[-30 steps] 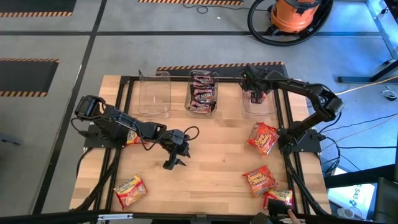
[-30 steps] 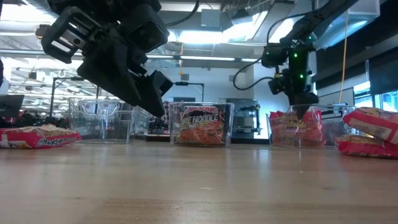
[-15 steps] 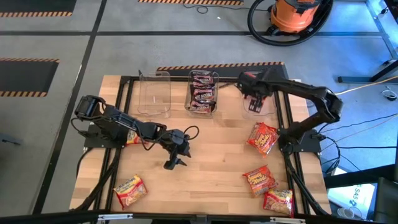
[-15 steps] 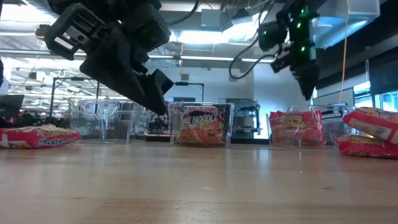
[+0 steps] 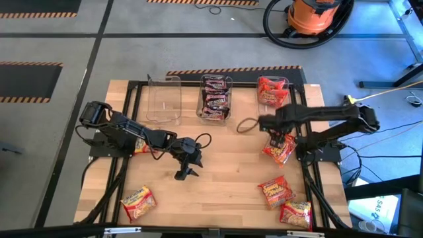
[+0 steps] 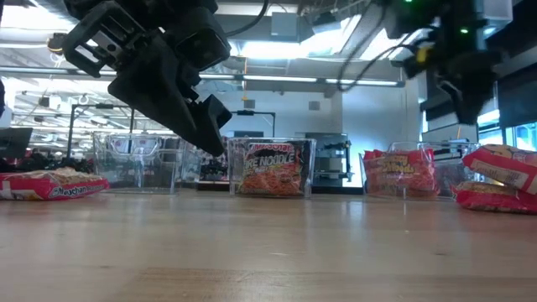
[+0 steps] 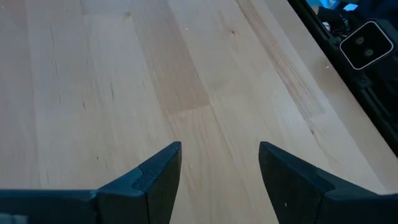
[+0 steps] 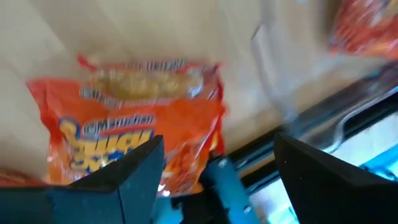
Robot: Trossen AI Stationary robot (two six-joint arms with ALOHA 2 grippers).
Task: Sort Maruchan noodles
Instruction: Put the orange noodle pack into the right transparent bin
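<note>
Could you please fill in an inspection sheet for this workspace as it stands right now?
Surface: wooden table, bare in the middle.
Job's things: dark packets in the middle tub; red packets in the right tub; left tub empty; five loose orange packets on the table, one under the right gripper.
Clutter: nothing seen.
Grippers: left gripper open, empty, over bare wood; right gripper open above the orange packet.
Cables: a loop of cable beside the right arm; more on the floor.
Surroundings: orange vacuum beyond the table.
</note>
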